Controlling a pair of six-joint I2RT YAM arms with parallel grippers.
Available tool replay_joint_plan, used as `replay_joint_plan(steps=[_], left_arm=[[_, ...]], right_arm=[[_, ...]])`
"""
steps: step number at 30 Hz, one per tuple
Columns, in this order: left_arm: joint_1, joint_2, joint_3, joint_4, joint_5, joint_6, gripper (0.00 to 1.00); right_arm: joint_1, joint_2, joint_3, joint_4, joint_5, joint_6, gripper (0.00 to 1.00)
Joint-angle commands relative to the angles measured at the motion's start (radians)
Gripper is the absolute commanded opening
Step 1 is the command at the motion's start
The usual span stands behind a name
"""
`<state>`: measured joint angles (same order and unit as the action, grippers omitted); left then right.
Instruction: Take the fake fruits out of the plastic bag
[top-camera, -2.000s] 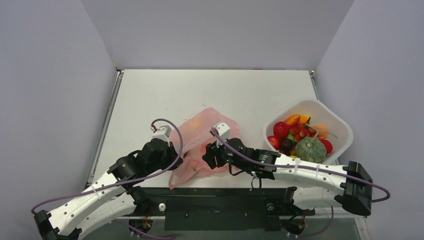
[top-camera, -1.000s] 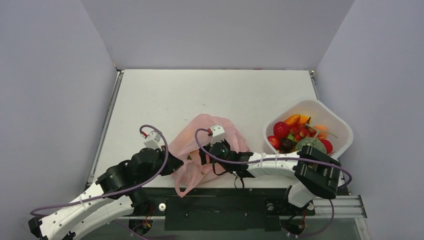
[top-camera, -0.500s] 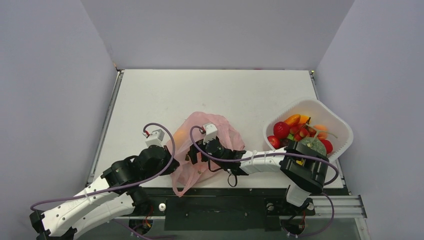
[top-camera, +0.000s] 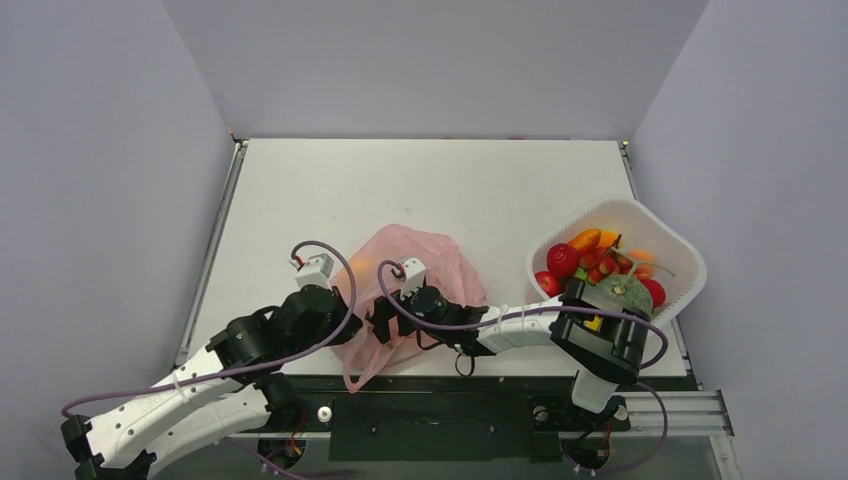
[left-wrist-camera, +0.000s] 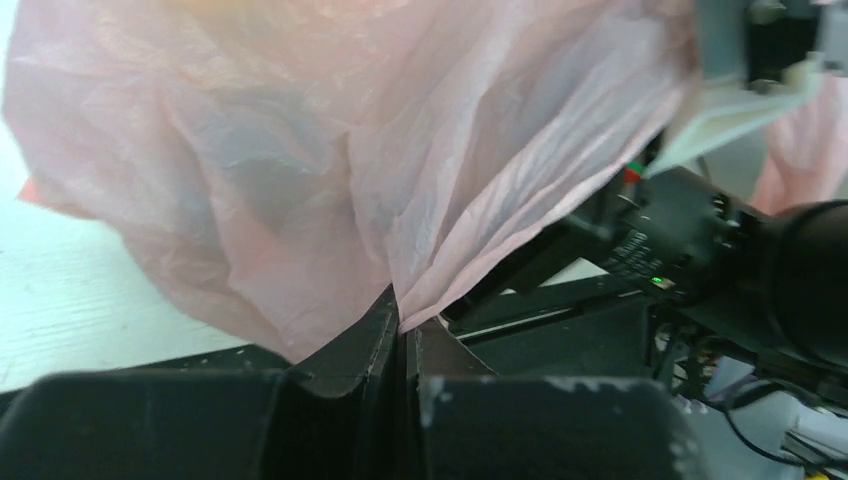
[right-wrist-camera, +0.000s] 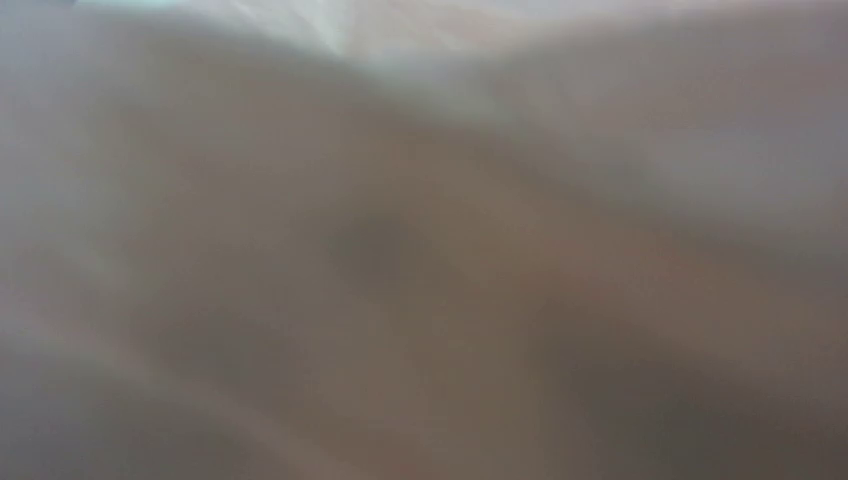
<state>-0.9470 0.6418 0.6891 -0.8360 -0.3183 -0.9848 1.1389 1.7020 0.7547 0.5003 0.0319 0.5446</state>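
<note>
Pink plastic bag (top-camera: 425, 262) lies crumpled on the table (top-camera: 400, 180) near its front edge, between the two arms. Left claw (left-wrist-camera: 401, 322) is pressed together, pinching a fold of the bag's film; right claw (top-camera: 384, 316) sits against the bag, its wrist view all blurred pink, its fingers wide open. Fake fruits (top-camera: 563, 259) fill a white basket (top-camera: 668, 240) to the right, apart from the bag.

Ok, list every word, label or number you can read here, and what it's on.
No text here can be read.
Small white print on the right arm's black housing, left wrist view: too blurred to read.
The plastic bag and the white basket: no print visible.
</note>
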Motion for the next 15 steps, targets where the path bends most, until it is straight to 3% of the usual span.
replay_joint_plan(steps=[1,6,9,12,15], left_arm=[[0.030,0.132,0.125,0.236,0.114,0.077,0.00],[0.076,0.419,0.365,0.400,0.361,0.171,0.00],[0.004,0.537,0.531,0.396,0.350,0.216,0.00],[-0.032,0.534,0.524,0.371,0.296,0.224,0.00],[-0.034,0.422,0.344,0.347,0.238,0.159,0.00]], right_arm=[[-0.056,-0.097,-0.060,0.041,0.119,0.059,0.87],[-0.146,-0.184,-0.135,0.003,0.197,0.101,0.86],[-0.179,-0.243,-0.182,0.012,0.214,0.098,0.86],[-0.182,-0.274,-0.198,0.003,0.229,0.092,0.86],[-0.182,-0.293,-0.205,-0.009,0.229,0.087,0.86]])
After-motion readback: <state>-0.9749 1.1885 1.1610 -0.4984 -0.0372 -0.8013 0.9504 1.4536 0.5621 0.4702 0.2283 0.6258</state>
